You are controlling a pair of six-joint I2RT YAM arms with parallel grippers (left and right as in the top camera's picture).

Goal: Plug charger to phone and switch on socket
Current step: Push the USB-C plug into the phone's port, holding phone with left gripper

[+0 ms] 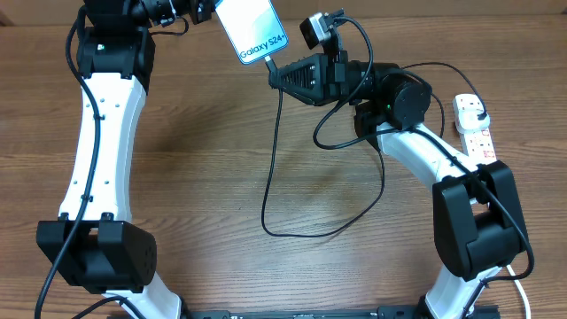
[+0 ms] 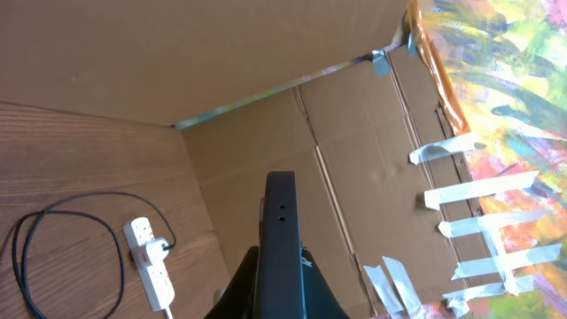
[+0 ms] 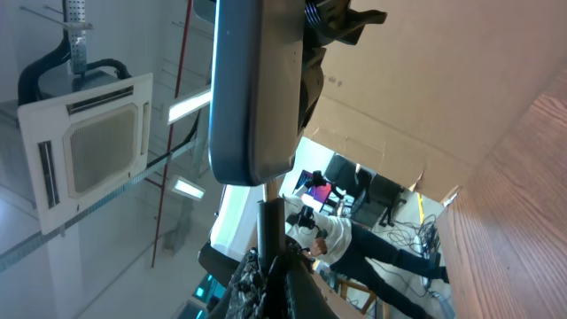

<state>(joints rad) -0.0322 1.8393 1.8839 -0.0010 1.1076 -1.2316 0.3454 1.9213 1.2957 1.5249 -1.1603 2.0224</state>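
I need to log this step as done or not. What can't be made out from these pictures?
Whether the charger tip is seated in the phone: overhead, it meets the phone's edge, too small to tell; right wrist, dark and blurred.
The socket switches' state: too small overhead and in the left wrist view.
How the left gripper grips: cut by the overhead's top edge; only dark shapes beside the phone in the left wrist view.

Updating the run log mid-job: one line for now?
left gripper: holds phone | right gripper: holds charger at phone's port | socket: untouched
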